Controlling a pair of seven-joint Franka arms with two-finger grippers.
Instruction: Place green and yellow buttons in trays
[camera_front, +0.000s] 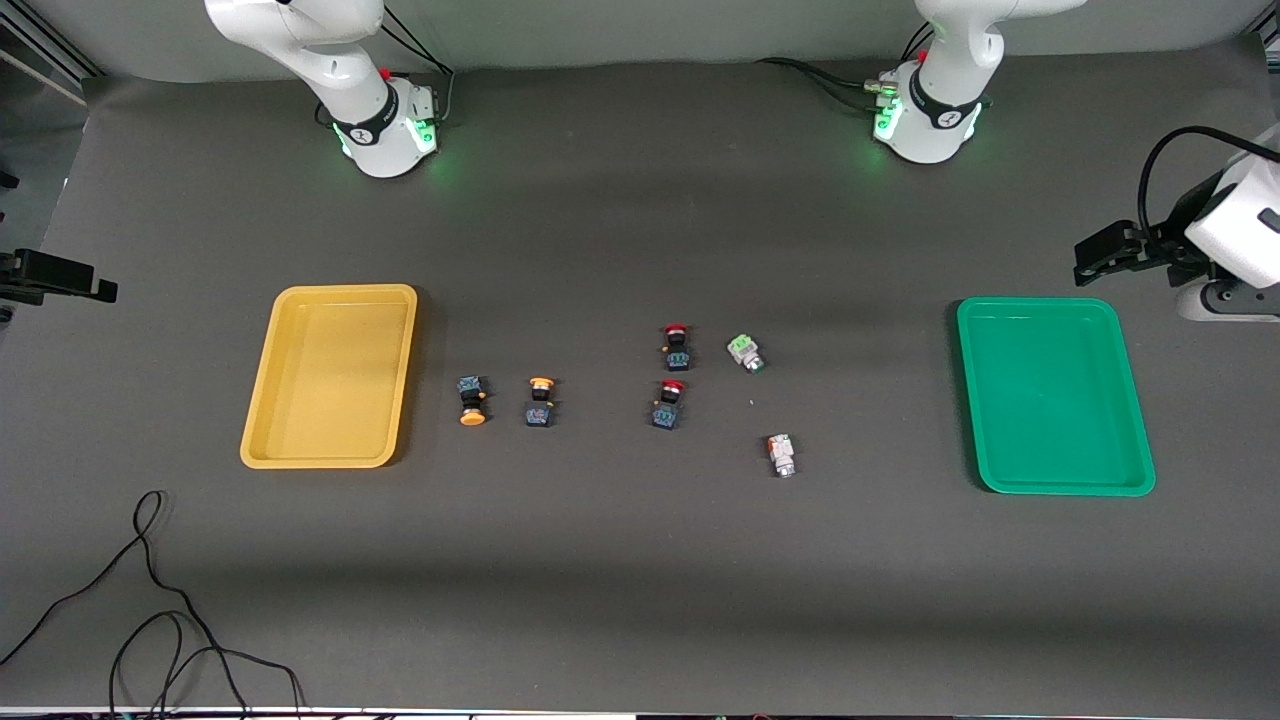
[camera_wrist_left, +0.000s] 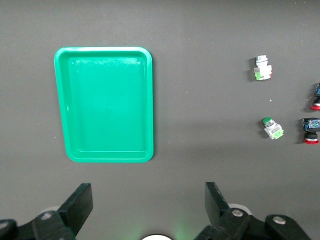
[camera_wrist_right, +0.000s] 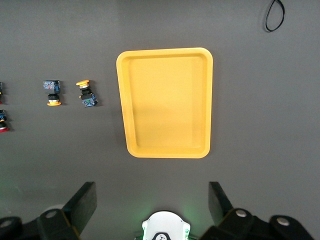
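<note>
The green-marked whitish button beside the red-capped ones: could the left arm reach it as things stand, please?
Probably yes. The green-marked whitish button lies apart from the red-capped buttons, uncovered, and the left gripper hangs open above the table by the green tray.

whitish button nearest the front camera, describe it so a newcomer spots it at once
Start at the green tray toward the left arm's end of the table. The whitish button lies beside it, toward the middle. It is marked orange-red, while the other whitish button, farther from the camera, is marked green.

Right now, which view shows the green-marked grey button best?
The left wrist view: green-marked grey button shows its green cap and body unobstructed. The front view has it smaller, beside a red-capped button. The right wrist view doesn't show it.
</note>
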